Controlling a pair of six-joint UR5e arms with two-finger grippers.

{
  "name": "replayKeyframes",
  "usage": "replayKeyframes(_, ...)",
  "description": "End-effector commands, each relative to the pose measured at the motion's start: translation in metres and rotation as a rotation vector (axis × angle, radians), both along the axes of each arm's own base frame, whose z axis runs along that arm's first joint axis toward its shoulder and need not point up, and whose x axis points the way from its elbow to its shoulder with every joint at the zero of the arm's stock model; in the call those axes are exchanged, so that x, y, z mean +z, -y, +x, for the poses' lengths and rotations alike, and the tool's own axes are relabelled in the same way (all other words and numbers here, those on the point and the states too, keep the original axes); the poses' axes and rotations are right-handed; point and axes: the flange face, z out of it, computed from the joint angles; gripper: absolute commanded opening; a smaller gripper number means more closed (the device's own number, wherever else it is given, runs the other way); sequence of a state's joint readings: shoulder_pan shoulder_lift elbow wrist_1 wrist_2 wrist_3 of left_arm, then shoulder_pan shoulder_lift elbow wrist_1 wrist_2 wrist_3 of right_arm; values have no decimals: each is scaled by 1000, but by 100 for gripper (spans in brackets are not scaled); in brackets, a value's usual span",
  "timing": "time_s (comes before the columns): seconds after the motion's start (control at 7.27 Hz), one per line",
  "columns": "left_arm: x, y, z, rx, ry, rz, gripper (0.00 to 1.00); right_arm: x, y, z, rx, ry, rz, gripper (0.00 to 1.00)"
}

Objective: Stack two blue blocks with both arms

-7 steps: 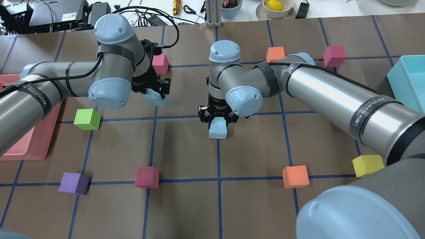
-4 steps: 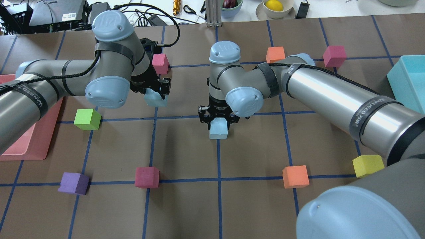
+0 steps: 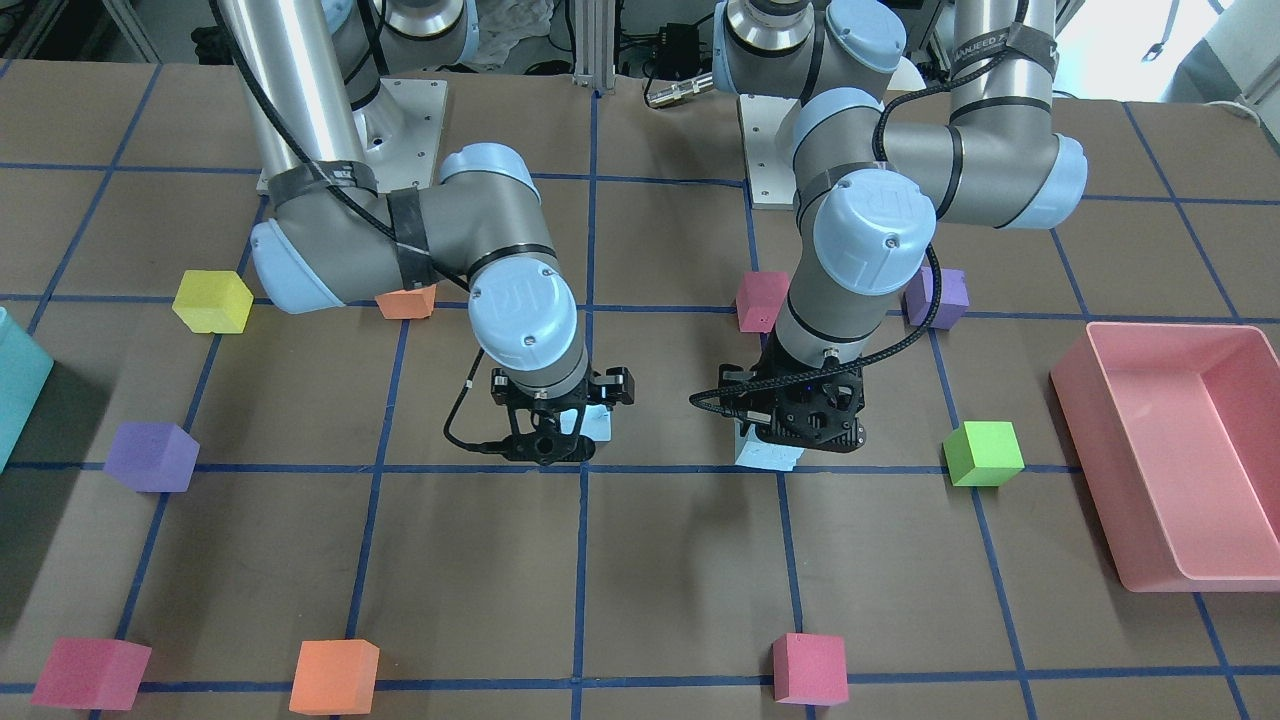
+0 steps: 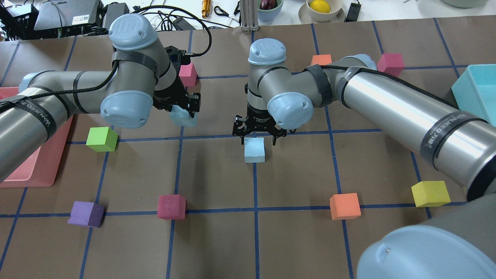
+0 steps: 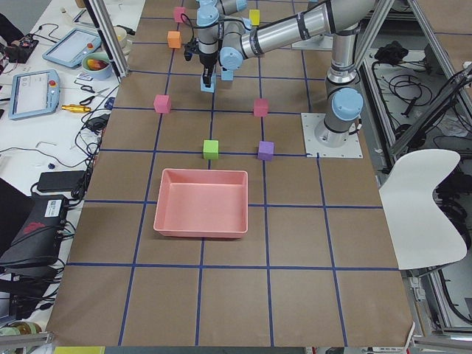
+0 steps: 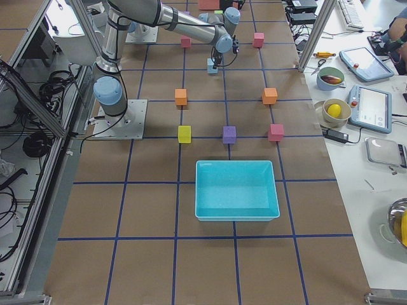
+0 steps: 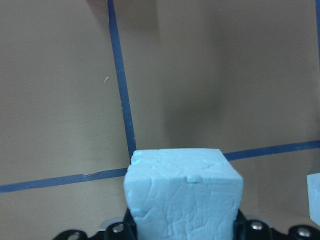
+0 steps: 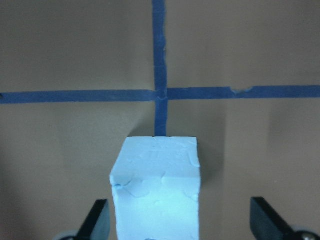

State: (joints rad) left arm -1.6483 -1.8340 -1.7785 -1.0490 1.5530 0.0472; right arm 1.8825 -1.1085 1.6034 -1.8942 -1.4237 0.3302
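Observation:
One pale blue block [image 4: 254, 150] rests on the table at a crossing of blue tape lines; it also shows in the right wrist view [image 8: 157, 190] and the front view [image 3: 600, 424]. My right gripper [image 4: 257, 135] is open just above it, fingers [image 8: 95, 222] spread wide and clear of its sides. My left gripper [image 4: 185, 111] is shut on the second blue block [image 4: 182, 117] and holds it a little above the table, to the left of the first. The held block fills the lower left wrist view [image 7: 182, 195] and shows under the gripper [image 3: 800, 420] in the front view.
A green cube [image 4: 101, 138] and a pink tray [image 4: 42, 166] lie left. A pink cube [image 4: 187, 74] sits behind the left gripper. Purple [image 4: 86, 214], crimson [image 4: 171, 206], orange [image 4: 344, 206] and yellow [image 4: 430, 193] cubes line the near row. A teal bin [image 4: 476, 93] stands far right.
My right gripper has opened, let go of its blue block and drawn up and back from it. The block stays on the tape crossing. The left gripper has hardly moved.

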Motion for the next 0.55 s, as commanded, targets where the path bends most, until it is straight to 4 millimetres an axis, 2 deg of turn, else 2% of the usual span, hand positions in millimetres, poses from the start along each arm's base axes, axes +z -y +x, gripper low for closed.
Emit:
replayKeyframes(0.0, 0, -4, -8, 46, -8, 5, 8, 62, 27, -73, -61, -37, -42, 100)
replayKeyframes(0.28, 0, -19, -67, 85, -19, 4, 8, 130, 36, -155, -79, -16, -104, 100)
replayKeyframes(0.41, -4, -31, -94, 101, -21, 13, 8, 158, 33, -177, -102, -19, -81, 100)
